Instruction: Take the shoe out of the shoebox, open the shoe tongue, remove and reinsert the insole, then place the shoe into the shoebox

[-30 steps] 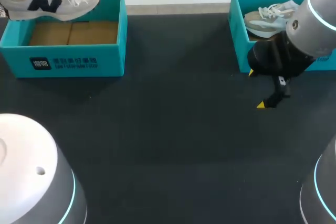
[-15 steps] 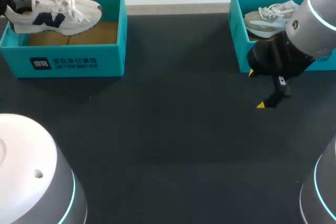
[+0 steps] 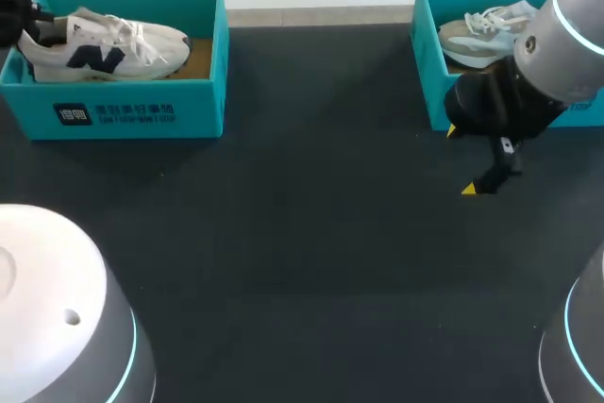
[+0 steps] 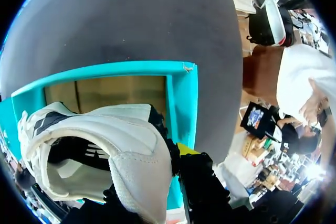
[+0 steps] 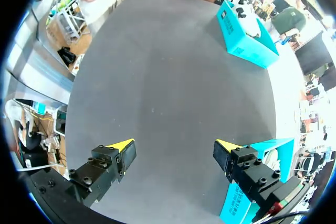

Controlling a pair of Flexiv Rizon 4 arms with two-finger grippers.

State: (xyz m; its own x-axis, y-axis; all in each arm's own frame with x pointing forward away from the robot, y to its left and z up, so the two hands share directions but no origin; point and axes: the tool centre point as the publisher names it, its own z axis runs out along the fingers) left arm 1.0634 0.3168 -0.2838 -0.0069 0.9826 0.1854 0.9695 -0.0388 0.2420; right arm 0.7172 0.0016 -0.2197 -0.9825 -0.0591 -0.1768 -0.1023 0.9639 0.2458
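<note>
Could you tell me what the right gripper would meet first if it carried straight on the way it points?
Most likely the table: the right gripper is open and points down at it, with nothing showing between. How far off is unclear.

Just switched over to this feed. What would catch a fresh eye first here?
The white sneaker with a navy logo sits low in the left teal shoebox, its heel gripped by the left hand. The right hand hangs open over the dark table before the right teal shoebox, which holds a beige sneaker.
</note>
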